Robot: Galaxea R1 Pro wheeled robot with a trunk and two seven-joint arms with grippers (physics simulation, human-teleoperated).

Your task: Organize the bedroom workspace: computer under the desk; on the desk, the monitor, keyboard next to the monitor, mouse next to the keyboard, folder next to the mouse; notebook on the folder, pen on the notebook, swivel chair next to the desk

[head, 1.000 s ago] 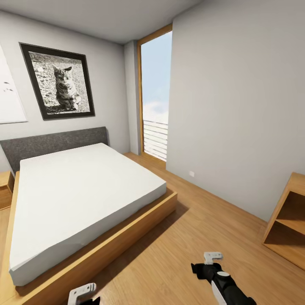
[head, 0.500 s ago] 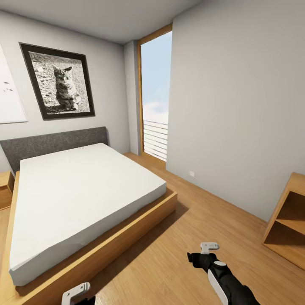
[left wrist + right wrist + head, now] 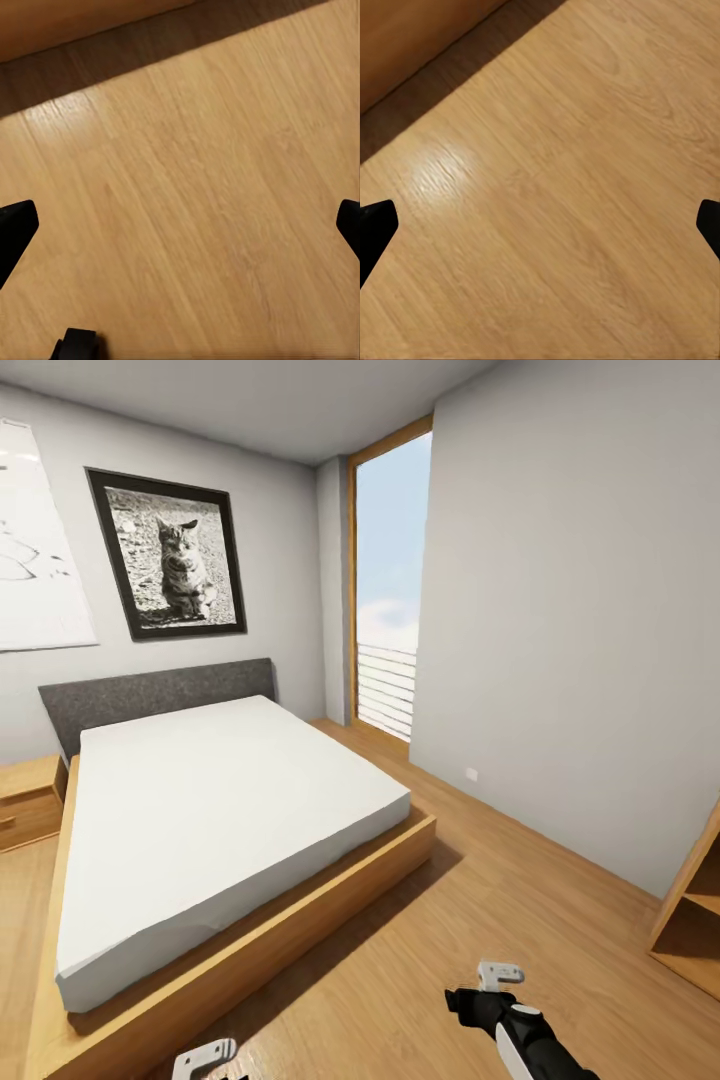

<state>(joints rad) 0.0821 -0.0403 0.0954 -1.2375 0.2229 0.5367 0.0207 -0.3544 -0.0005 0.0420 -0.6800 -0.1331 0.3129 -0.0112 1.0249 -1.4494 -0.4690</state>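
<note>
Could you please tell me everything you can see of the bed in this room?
The bed is a low platform with a light wooden frame resting on the wood floor. A plain white mattress lies flat on it, bare of pillows or covers. Its dark grey upholstered headboard stands against the grey wall, below a framed cat picture.

Both arms low, forward. Left claw (image 3: 180, 225) and right claw (image 3: 540, 225) spread wide, empty, facing down.

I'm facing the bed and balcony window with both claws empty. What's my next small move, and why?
Probably keep turning the base to search for the desk: ahead are the bed, cat picture and window; both claws, left claw and right claw, hang open over wood floor.
</note>
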